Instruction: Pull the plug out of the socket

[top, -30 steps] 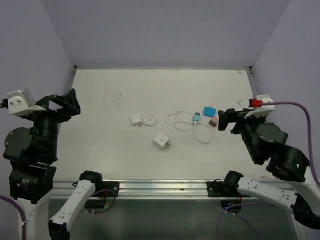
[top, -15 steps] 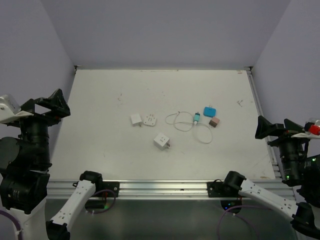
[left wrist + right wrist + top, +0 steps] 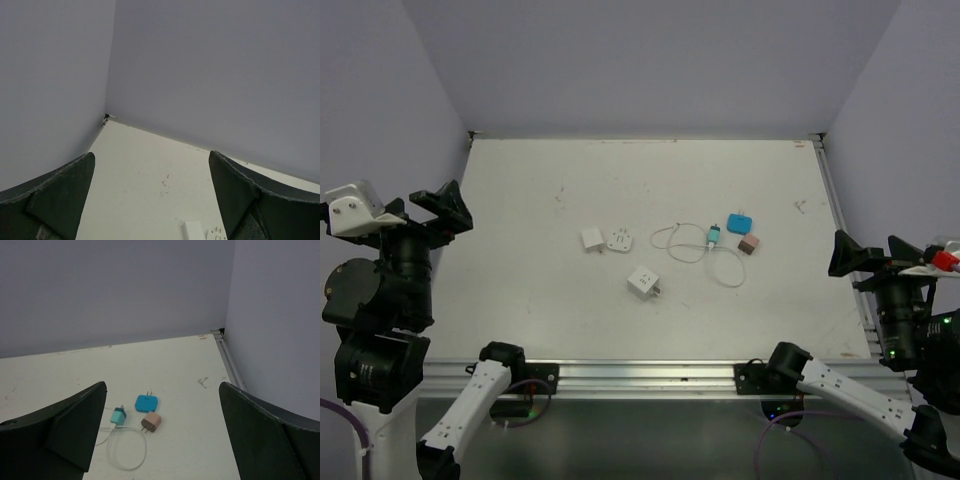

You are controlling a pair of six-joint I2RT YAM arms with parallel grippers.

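Observation:
The socket, a white cube with short prongs on its right side, lies alone on the table's middle; it is out of both wrist views. A teal plug on a white cable, a blue plug and a brown plug lie right of it, apart from it. My left gripper is open and empty, raised at the table's left edge. My right gripper is open and empty, raised at the right edge. The right wrist view shows the teal plug, the blue plug and the brown plug between my open fingers.
A flat white square piece and a small rounded white piece lie side by side left of the cable; both peek in at the bottom of the left wrist view. Purple walls enclose the table. A metal rail runs along its right edge.
My right arm has pulled back from over the plugs to the table's right edge and stays there. My left arm swung down and left, then came back up a little.

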